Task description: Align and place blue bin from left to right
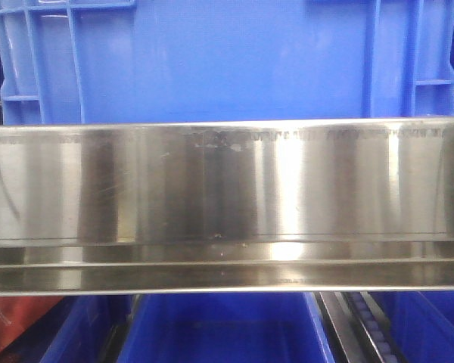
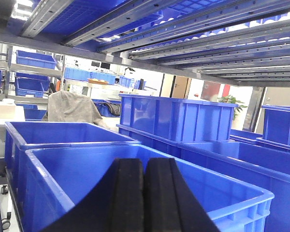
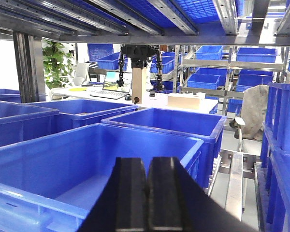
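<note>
Front view close on steel rail (image 1: 227, 204), wrist views over bins

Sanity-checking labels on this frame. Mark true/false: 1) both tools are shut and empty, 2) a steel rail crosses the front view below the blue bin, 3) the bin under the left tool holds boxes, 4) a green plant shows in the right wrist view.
1) True: left tool and right tool are shut, holding nothing.
2) True: the steel rail spans the view under the blue bin.
3) False: the bin under the left tool looks empty.
4) True: a plant stands at the left.
</note>
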`<state>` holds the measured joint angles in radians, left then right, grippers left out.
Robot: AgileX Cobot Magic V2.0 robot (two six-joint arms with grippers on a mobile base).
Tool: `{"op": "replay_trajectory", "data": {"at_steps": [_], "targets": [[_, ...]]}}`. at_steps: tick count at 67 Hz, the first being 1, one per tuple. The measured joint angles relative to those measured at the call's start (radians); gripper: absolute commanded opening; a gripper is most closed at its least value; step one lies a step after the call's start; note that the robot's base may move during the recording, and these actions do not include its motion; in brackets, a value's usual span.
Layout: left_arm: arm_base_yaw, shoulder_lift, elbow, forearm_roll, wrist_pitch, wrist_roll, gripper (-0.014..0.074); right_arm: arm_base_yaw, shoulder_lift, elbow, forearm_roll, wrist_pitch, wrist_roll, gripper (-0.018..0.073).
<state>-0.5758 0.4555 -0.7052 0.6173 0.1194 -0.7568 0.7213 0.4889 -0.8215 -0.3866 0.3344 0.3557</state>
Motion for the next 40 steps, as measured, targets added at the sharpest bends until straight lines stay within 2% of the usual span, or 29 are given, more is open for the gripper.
{"op": "replay_trajectory", "data": {"at_steps": [18, 22, 32, 40], "targets": [[0.000, 0.000, 0.000, 0.000, 0.000, 0.000, -0.0111, -0.015, 0.000, 0.000, 0.007, 0.000, -0.010, -0.0070], [0.000, 0.000, 0.000, 0.000, 0.000, 0.000, -0.0111, -0.055, -0.005, 0.013, 0.037, -0.007, -0.066, -0.0070], [0.000, 0.000, 0.000, 0.000, 0.000, 0.000, -0.0111, -0.217, -0.040, 0.114, 0.218, -0.083, -0.298, -0.0070], [0.000, 0.000, 0.000, 0.000, 0.000, 0.000, -0.0111, -0.348, -0.092, 0.251, 0.304, -0.214, -0.373, -0.0070]]}}
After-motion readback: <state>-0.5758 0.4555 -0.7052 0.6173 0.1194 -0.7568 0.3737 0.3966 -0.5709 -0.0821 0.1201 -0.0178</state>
